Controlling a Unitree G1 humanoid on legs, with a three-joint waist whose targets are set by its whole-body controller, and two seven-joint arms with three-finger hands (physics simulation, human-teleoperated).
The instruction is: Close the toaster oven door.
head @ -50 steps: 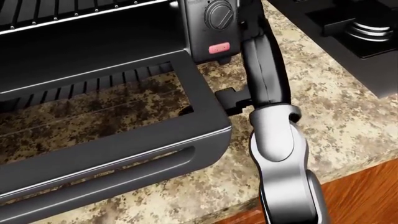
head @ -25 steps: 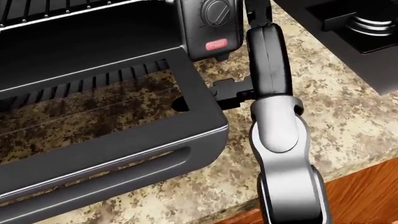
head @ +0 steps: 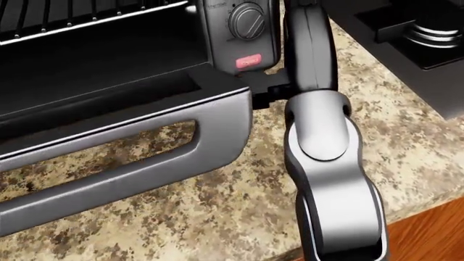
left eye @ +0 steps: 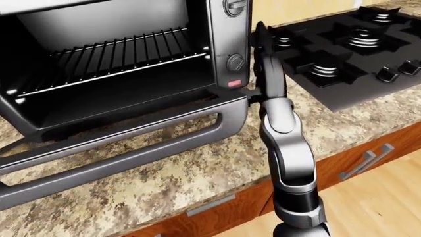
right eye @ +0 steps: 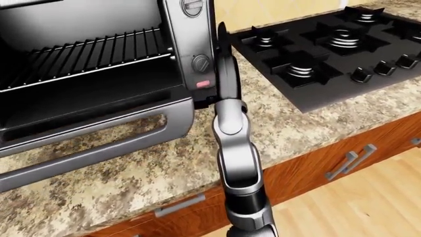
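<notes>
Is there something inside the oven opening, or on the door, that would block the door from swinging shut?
Nothing visible does. The door carries nothing, and the wire rack sits wholly inside the toaster oven, clear of its path.

The half-raised toaster oven door [left eye: 132, 143] leaves the oven mouth open; bare bench [left eye: 191, 182] lies below it. Right of the oven, the right arm [left eye: 283, 143] fills the gap before the stove [left eye: 349, 54].

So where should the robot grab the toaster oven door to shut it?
Probably the long bar handle along the door's free edge, taken from below and lifted toward the oven. The door hangs part open, hinged at the bottom of the oven, and the slot behind the bar leaves room for fingers.
</notes>
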